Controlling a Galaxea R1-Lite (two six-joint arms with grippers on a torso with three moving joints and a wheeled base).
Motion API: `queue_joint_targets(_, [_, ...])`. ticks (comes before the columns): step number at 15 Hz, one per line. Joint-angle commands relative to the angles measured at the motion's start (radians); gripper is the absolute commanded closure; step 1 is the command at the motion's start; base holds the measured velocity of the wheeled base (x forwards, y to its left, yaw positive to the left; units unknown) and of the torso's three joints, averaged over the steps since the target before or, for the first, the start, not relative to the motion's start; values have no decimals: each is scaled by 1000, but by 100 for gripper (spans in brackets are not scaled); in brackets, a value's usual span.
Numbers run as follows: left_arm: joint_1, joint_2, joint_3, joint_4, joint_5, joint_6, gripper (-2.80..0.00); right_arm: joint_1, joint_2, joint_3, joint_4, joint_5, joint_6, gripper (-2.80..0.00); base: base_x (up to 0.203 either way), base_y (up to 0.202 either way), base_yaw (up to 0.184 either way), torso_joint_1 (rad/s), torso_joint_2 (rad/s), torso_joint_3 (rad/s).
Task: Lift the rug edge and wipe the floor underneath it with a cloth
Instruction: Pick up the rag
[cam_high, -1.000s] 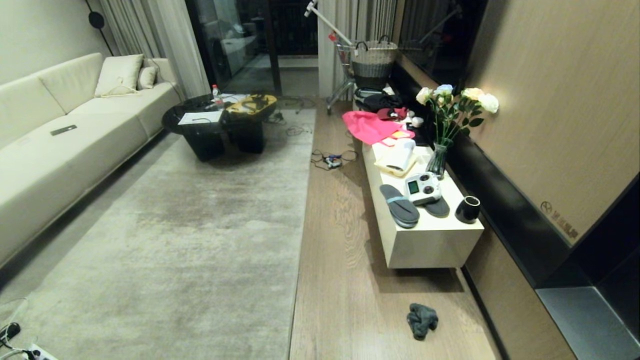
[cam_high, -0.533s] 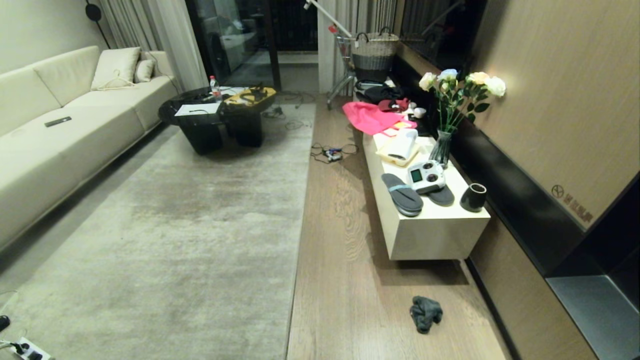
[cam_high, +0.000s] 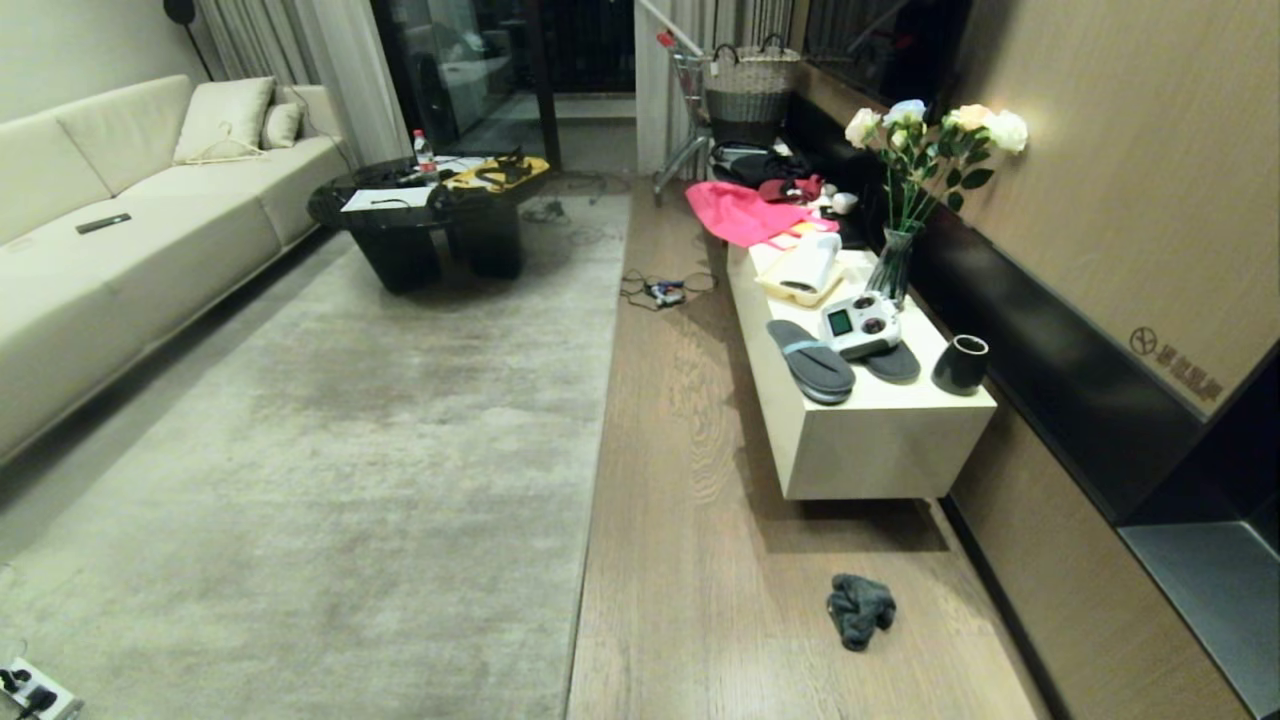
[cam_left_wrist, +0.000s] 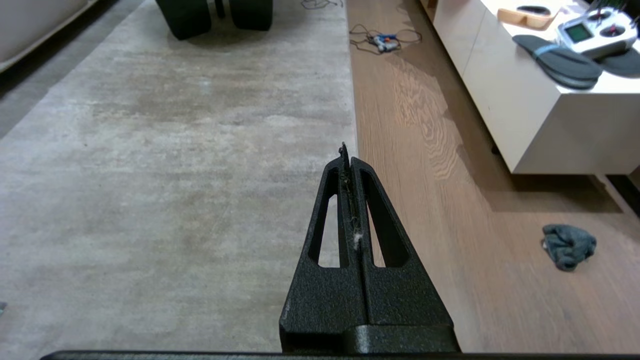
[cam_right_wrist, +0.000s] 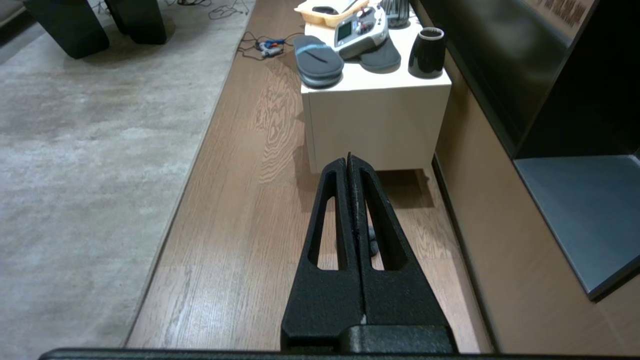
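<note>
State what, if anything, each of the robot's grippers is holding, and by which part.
Nothing is held. The left gripper and right gripper are both shut and empty. The grey cloth lies untouched on the wooden floor.

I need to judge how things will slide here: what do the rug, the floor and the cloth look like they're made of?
The rug looks like short-pile woven textile, matt and mottled grey-beige. The floor appears to be wood planks with dark grain and slight sheen, possibly laminate. The cloth seems soft, fuzzy fabric, crumpled, dark grey-teal.

Pale grey-beige mottled rug (cam_high: 330, 440), brown grained floor (cam_high: 690, 560), dark grey-teal cloth (cam_high: 860, 608), pink fabric (cam_high: 745, 213)
</note>
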Motion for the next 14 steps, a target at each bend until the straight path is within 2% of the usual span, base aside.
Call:
queue_joint_targets(1, [0,0,0,0,0,0,0,0,2,0,0,1,0,0,0,0,0,-37,447,405])
queue_joint_targets(7, [0,0,0,0,0,0,0,0,1,0,0,0,7,0,0,0,0,-15,416,414])
queue_joint_targets(11, [0,0,0,0,-1,0,0,0,1,0,-5,-34,48,0,0,0,0,1,22,23])
queue_joint_targets(14, [0,0,0,0,0,0,0,0,0,0,-5,-34,46,0,0,0,0,0,0,0])
